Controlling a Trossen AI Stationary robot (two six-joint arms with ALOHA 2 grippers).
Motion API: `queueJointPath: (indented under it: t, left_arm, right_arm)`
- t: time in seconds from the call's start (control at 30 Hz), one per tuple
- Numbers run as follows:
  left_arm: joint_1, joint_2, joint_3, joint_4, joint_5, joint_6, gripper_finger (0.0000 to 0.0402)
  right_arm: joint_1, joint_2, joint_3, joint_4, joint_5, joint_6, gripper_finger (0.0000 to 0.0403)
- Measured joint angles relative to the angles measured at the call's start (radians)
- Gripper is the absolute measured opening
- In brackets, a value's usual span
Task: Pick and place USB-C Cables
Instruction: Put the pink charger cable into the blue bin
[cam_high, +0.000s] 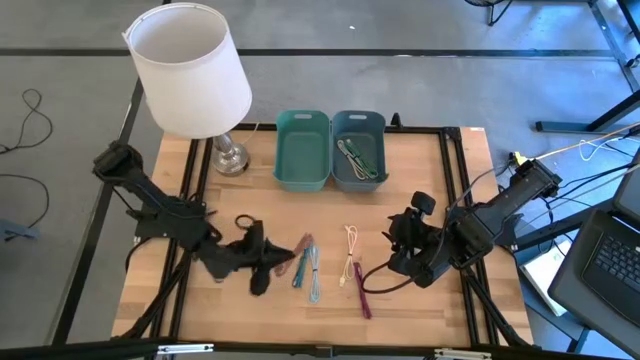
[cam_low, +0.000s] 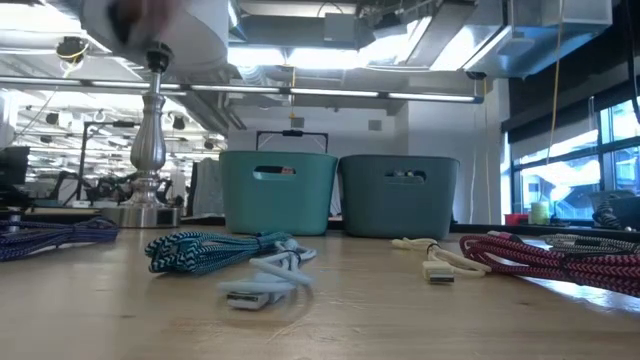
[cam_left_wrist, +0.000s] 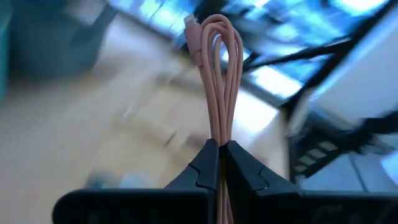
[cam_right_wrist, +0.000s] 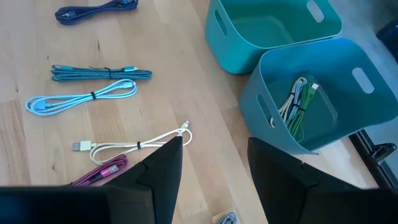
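Observation:
A pink folded USB-C cable (cam_left_wrist: 217, 74) is in my left gripper (cam_left_wrist: 222, 146), which is shut on it above the table's near left part (cam_high: 288, 254). More bundled cables lie flat on the wood: teal (cam_right_wrist: 99, 73), light blue (cam_right_wrist: 81, 99), cream (cam_right_wrist: 137, 144), magenta (cam_right_wrist: 102, 171) and dark purple (cam_right_wrist: 93, 11). A green cable (cam_right_wrist: 298, 106) lies in the grey-blue bin (cam_high: 358, 150). My right gripper (cam_right_wrist: 214, 155) hangs open above the table's near right part (cam_high: 400, 240), with nothing between its fingers. My left gripper pinches the pink cable bundle (cam_left_wrist: 221, 134) between its two fingers, several strands together. The bundle runs along the fingers and sticks out past their tips, with its looped end and a connector (cam_left_wrist: 193, 34) farthest out. It is lifted clear of the table.
A teal bin (cam_high: 302, 150) stands beside the grey-blue one at the table's far middle. A lamp with a white shade (cam_high: 190, 70) and a metal foot (cam_high: 230, 158) stands at the far left. A laptop (cam_high: 610, 255) sits off the table's right edge.

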Motion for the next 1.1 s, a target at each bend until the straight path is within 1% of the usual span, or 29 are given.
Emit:
queueJointPath:
  t: [0.1, 0.2, 0.27, 0.33, 0.43, 0.53, 0.57, 0.67, 0.77, 0.87, 0.97, 1.1]
  left_arm:
    - [-0.028, 0.003, 0.001, 0.237, 0.024, 0.362, 0.0005]
    - [-0.018, 0.026, 0.001, 0.417, 0.124, 0.698, 0.0005]
    - [0.012, 0.031, 0.001, 0.486, 0.219, 0.844, 0.0005]
    - [0.062, 0.031, 0.002, 0.509, 0.294, 0.918, 0.0005]
    - [0.170, 0.031, 0.002, 0.508, 0.410, 0.932, 0.0005]
    - [0.291, 0.031, 0.002, 0.518, 0.587, 0.885, 0.0005]
    - [0.327, 0.031, 0.002, 0.524, 0.632, 0.869, 0.0005]
    - [0.414, 0.031, 0.002, 0.559, 0.728, 0.844, 0.0005]
    - [0.464, 0.031, 0.002, 0.587, 0.809, 0.834, 0.0005]
    - [0.488, 0.031, 0.002, 0.607, 0.860, 0.824, 0.0005]
    - [0.492, 0.031, 0.002, 0.631, 0.872, 0.825, 0.0005]
    - [0.491, 0.031, 0.002, 0.625, 0.877, 0.825, 0.0005]
  right_arm:
    - [0.000, 0.000, 0.000, 0.001, 0.027, 0.000, 0.0186]
    - [0.000, 0.000, 0.000, 0.015, 0.090, -0.008, 0.0186]
    - [0.000, 0.000, 0.000, 0.042, 0.134, -0.027, 0.0186]
    - [0.000, 0.000, 0.000, 0.095, 0.167, -0.056, 0.0186]
    - [0.000, 0.000, 0.000, 0.216, 0.174, -0.164, 0.0186]
    - [0.000, 0.001, 0.000, 0.368, 0.191, -0.315, 0.0186]
    - [0.000, 0.003, 0.000, 0.425, 0.193, -0.370, 0.0186]
    - [0.000, 0.009, 0.000, 0.562, 0.194, -0.518, 0.0186]
    - [-0.003, 0.021, 0.000, 0.651, 0.193, -0.629, 0.0186]
    - [-0.020, 0.036, 0.000, 0.739, 0.191, -0.715, 0.0186]
    - [-0.047, 0.055, 0.000, 0.821, 0.182, -0.799, 0.0186]
    - [-0.092, 0.069, 0.000, 0.910, 0.095, -0.868, 0.0186]
